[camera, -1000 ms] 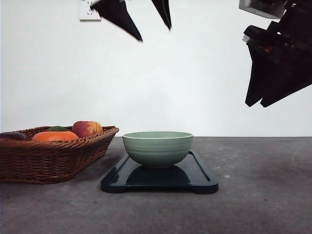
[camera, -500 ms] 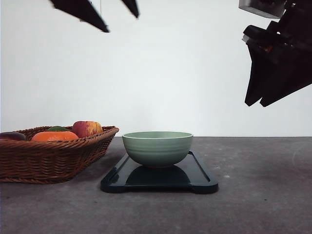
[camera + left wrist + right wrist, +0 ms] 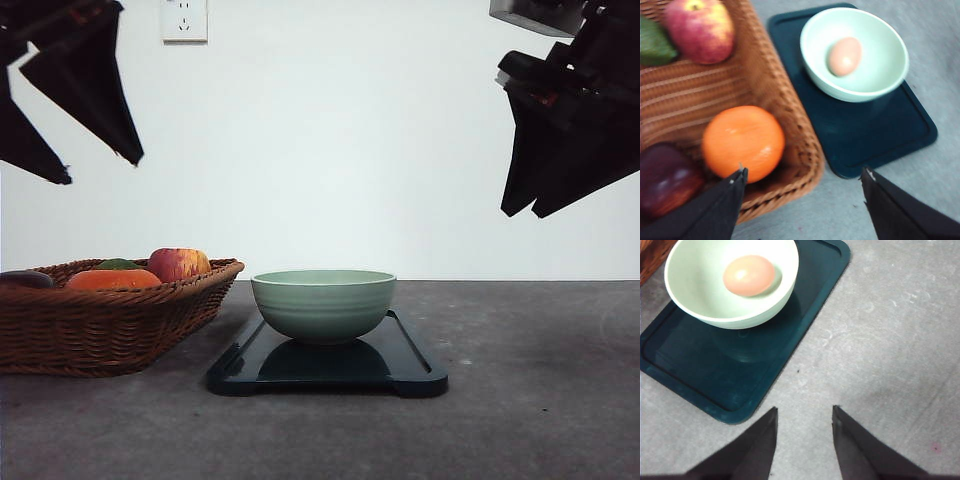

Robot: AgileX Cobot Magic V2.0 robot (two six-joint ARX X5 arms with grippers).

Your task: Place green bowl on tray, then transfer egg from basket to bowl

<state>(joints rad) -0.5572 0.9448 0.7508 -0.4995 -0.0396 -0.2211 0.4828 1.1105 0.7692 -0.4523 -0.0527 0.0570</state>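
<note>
The green bowl (image 3: 323, 305) stands upright on the black tray (image 3: 330, 368) at the table's middle. A tan egg (image 3: 844, 56) (image 3: 748, 275) lies inside the bowl (image 3: 875, 75) (image 3: 695, 295). The wicker basket (image 3: 110, 325) sits just left of the tray (image 3: 875, 135) (image 3: 700, 370), close beside it. My left gripper (image 3: 100, 170) (image 3: 804, 171) hangs high over the basket (image 3: 765, 75), open wide and holding nothing. At the upper right my right gripper (image 3: 527, 215) (image 3: 804, 408) is open too, empty, above bare table to the right of the tray.
The basket holds a red apple (image 3: 178, 264), an orange (image 3: 112, 279), a green item (image 3: 655, 47) and a dark purple fruit (image 3: 665, 180). Grey tabletop (image 3: 540, 400) stretches to the right of the tray. A wall socket (image 3: 184, 20) sits on the white wall behind.
My left gripper has swung from the top centre leftward and lower, to above the basket. The right gripper, bowl, tray and basket have stayed put.
</note>
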